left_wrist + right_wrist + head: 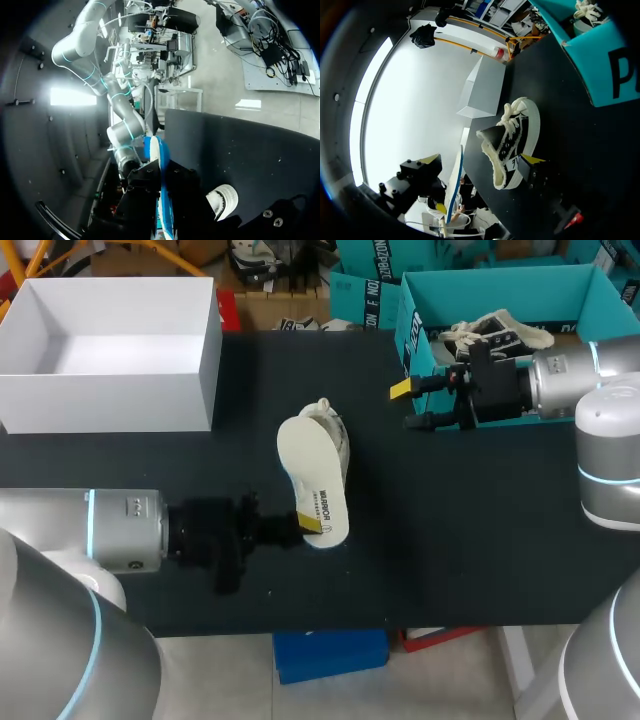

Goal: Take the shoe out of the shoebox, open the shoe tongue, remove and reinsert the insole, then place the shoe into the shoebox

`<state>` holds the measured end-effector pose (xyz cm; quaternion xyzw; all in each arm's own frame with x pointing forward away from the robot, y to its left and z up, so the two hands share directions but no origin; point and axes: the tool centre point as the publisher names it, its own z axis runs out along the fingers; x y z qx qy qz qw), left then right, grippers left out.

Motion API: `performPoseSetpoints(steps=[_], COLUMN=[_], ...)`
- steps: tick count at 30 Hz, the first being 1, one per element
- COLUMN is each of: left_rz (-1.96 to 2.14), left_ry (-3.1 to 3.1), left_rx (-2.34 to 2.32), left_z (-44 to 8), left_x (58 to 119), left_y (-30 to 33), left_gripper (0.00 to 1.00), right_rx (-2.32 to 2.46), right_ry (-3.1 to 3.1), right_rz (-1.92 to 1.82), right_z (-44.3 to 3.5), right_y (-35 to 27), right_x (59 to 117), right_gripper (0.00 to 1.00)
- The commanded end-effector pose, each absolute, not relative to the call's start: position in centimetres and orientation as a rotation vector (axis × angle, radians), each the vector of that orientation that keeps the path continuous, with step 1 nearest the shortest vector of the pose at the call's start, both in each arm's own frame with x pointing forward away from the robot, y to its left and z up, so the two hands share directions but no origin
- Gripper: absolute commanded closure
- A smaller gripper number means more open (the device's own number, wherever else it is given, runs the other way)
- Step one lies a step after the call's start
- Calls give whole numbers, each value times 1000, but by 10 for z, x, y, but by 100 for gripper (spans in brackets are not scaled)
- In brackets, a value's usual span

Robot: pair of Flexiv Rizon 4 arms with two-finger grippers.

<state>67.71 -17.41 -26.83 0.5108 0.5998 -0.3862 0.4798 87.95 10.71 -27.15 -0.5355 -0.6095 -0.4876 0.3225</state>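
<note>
On the desk point(480, 540), the shoe point(337, 435) stands upright, outside the teal shoebox point(415, 335)
Head view: left pincer point(298, 528) pinches the white insole point(315, 480); right pincer point(408, 407) spread, empty; left wrist view: insole edge-on between fingers point(145, 182); right wrist view: shoe ahead.

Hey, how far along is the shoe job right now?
Done: the shoe stands on the table outside the teal shoebox, tongue apparently pulled open, and its insole is out. In hand: the left hand grips the insole above the shoe; the right hand is open and empty. Left: reinsert the insole, then box the shoe.
</note>
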Motion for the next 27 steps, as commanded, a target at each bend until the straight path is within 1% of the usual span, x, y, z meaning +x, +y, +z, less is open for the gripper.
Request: performPoseSetpoints(steps=[1, 20, 27], left_rz=[-934, -934, -901], left_ry=[1467, 1467, 1355], left_rx=[1246, 1246, 1265], left_z=[-269, -269, -288], left_x=[678, 678, 681], left_y=[-178, -178, -179], left_gripper=[100, 100, 100], right_rx=[-1408, -1408, -1408], right_ry=[-1599, -1599, -1599], right_rz=[-1280, -1280, -1280], right_z=[-272, -272, -272], right_y=[109, 109, 109], right_x=[880, 880, 880], right_gripper=[0, 0, 0])
